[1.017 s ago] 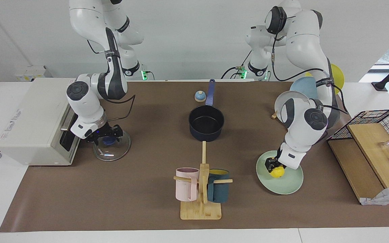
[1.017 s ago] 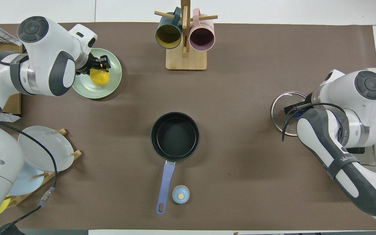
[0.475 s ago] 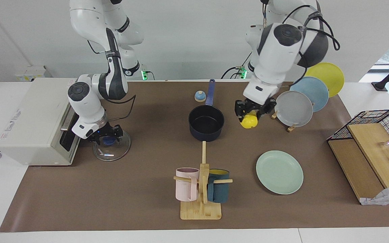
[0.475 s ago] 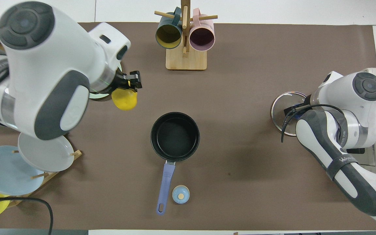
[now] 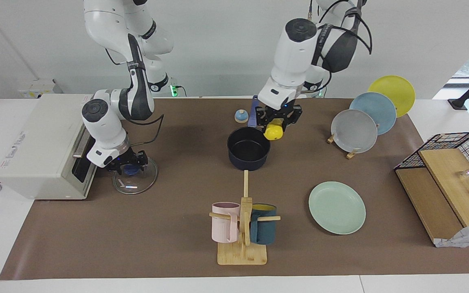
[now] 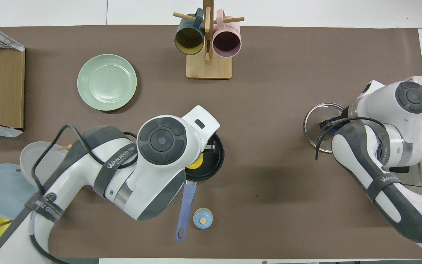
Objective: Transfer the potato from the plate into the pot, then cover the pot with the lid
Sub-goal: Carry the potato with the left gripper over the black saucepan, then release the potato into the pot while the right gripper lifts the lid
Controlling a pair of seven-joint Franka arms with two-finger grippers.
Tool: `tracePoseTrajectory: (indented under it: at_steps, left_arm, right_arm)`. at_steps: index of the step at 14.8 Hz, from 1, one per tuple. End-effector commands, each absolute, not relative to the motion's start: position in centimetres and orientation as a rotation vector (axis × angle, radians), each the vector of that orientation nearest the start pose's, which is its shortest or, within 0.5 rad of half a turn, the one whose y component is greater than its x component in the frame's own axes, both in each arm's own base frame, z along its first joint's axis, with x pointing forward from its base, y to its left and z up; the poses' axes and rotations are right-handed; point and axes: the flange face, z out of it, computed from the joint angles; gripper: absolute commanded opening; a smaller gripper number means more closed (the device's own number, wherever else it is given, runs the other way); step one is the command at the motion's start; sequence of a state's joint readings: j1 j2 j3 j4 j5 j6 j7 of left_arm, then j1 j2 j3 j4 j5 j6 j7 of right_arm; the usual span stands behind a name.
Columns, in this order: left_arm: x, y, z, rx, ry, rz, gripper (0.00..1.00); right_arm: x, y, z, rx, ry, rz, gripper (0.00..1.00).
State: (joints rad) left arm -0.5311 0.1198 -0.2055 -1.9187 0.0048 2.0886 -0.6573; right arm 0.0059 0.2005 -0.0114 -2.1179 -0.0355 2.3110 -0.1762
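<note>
My left gripper [image 5: 276, 125] is shut on the yellow potato [image 5: 274, 131] and holds it in the air over the rim of the navy pot [image 5: 248, 148], on the side nearer the robots. In the overhead view the left wrist covers much of the pot [image 6: 217, 161], and a sliver of potato [image 6: 195, 164] shows over its black inside. The mint-green plate [image 5: 337, 207] lies bare toward the left arm's end. The glass lid [image 5: 136, 184] lies flat toward the right arm's end. My right gripper [image 5: 128, 167] waits low at its blue knob.
The pot's blue handle [image 5: 253, 110] points toward the robots, with a small blue-and-tan dome [image 5: 241, 116] beside it. A wooden mug rack [image 5: 242, 228] stands farther out than the pot. A plate rack [image 5: 354, 131], a wire basket [image 5: 458, 148] and a white box [image 5: 39, 142] line the ends.
My left gripper lifted the potato off the mint-green plate and carried it across to over the pot. The right arm has stayed at the lid.
</note>
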Motion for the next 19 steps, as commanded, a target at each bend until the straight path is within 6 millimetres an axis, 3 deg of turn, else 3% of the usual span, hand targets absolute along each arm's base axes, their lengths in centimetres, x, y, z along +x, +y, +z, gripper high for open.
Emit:
tracePoseTrajectory:
  at_steps: [1, 3, 7, 8, 11, 15, 19]
  left_arm:
    - [43.3, -38.8, 41.1, -3.197, 0.126, -0.069, 0.00]
    - [42.6, -39.5, 39.0, -3.189, 0.157, -0.059, 0.00]
    - [42.7, -39.8, 37.4, -3.181, 0.163, -0.052, 0.00]
    - [42.5, -40.0, 36.4, -3.165, 0.179, -0.041, 0.00]
    - [42.0, -40.1, 35.2, -3.168, 0.175, -0.041, 0.00]
    - [41.7, -40.6, 33.2, -3.155, 0.192, -0.032, 0.00]
    - [41.6, -40.7, 32.0, -3.153, 0.172, -0.019, 0.00]
  right_arm:
    - [56.4, -0.5, 32.0, -3.135, -0.330, 0.014, 0.65]
    - [56.4, -0.5, 32.0, -3.135, -0.333, 0.016, 0.51]
    - [56.6, 0.0, 32.3, -3.132, -0.342, 0.043, 0.06]
    - [56.9, 0.0, 32.9, -3.131, -0.344, 0.055, 0.00]
    - [57.8, 0.9, 35.4, -3.124, -0.365, 0.105, 0.00]
    - [59.0, 3.3, 40.6, -3.110, -0.410, 0.151, 0.00]
    - [58.4, 3.2, 44.1, -3.108, -0.388, 0.175, 0.00]
